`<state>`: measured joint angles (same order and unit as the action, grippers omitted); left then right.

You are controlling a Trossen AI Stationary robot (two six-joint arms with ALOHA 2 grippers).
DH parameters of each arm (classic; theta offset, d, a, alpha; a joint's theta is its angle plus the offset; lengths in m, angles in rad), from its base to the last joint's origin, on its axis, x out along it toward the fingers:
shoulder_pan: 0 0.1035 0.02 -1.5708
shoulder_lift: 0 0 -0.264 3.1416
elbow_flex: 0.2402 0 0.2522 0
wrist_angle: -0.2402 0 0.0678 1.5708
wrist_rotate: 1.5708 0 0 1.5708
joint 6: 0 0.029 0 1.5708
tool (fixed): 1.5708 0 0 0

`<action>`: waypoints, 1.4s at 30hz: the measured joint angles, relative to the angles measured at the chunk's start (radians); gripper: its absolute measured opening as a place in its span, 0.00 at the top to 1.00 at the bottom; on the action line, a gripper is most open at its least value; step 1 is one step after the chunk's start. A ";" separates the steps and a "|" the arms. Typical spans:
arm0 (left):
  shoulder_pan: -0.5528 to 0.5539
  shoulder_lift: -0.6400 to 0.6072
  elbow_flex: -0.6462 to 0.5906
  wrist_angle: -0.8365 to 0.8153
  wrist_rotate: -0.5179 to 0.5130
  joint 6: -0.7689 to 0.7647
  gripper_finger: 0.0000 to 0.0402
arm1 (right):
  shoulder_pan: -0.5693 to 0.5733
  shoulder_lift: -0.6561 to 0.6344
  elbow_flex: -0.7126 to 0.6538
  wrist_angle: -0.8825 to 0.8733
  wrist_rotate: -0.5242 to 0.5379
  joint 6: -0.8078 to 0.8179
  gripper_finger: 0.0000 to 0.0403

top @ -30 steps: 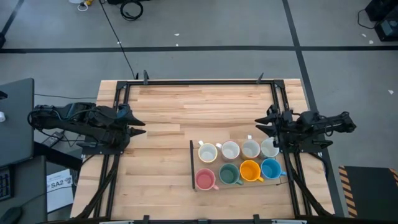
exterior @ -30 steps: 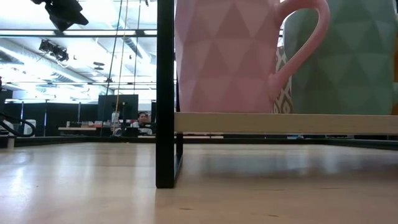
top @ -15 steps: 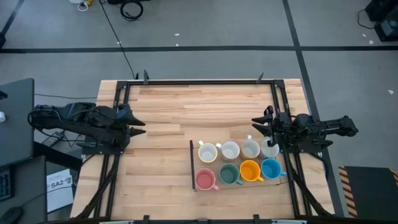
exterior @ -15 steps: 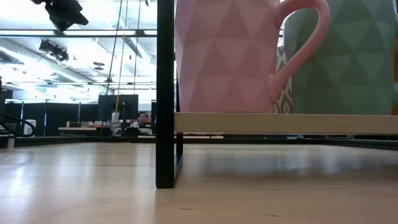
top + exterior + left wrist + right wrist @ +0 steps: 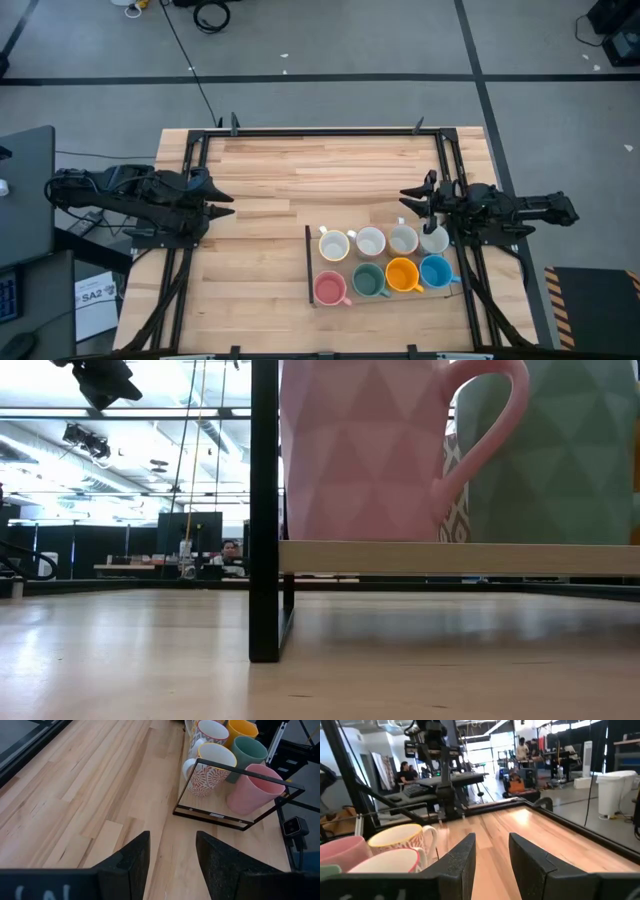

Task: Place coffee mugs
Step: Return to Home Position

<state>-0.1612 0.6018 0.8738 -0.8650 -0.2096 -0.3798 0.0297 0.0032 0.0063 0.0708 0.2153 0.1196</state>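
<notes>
Eight mugs stand upright in two rows on a small black-framed rack (image 5: 308, 262) at the table's right near part. The far row is white mugs (image 5: 370, 241); the near row is pink (image 5: 330, 288), green (image 5: 369, 279), orange (image 5: 402, 273) and blue (image 5: 436, 270). My right gripper (image 5: 408, 198) is open just past the far side of the white row (image 5: 400, 840), touching nothing. My left gripper (image 5: 222, 205) is open at the table's left side, facing the rack, with the patterned white mug (image 5: 212, 767) and pink mug (image 5: 255, 787) ahead of it.
The rack's tall black post (image 5: 265, 510) and light shelf board (image 5: 460, 557) hold the mugs off the table. A black rail frame (image 5: 320, 131) runs along the table's far and side edges. Bare wood (image 5: 300, 175) lies between the arms. People sit at desks in the room behind.
My right gripper has moved a little toward the table's left edge, along the far side of the white mugs. The mugs and my left arm have kept still.
</notes>
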 joint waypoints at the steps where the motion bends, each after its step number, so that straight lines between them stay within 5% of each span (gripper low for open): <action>1: 0.000 0.000 0.000 0.000 0.000 0.000 0.59 | -0.003 0.000 0.000 -0.006 0.000 0.001 0.70; 20: 0.000 0.001 -0.003 0.007 -0.002 0.025 0.59 | -0.018 0.000 0.000 -0.017 0.000 -0.008 0.70; 24: 0.000 -0.002 -0.107 0.310 -0.047 0.183 0.59 | -0.018 0.000 0.000 -0.015 0.000 0.007 0.70; 30: 0.011 0.037 -0.315 0.822 0.071 0.397 0.59 | -0.018 0.000 0.000 -0.014 -0.001 0.011 0.70; 42: 0.119 -0.150 -0.528 0.934 0.148 0.417 0.59 | -0.018 0.000 0.000 -0.013 -0.002 0.011 0.70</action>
<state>-0.0419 0.4515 0.3460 0.0695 -0.0618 0.0370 0.0113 0.0032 0.0063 0.0582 0.2134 0.1310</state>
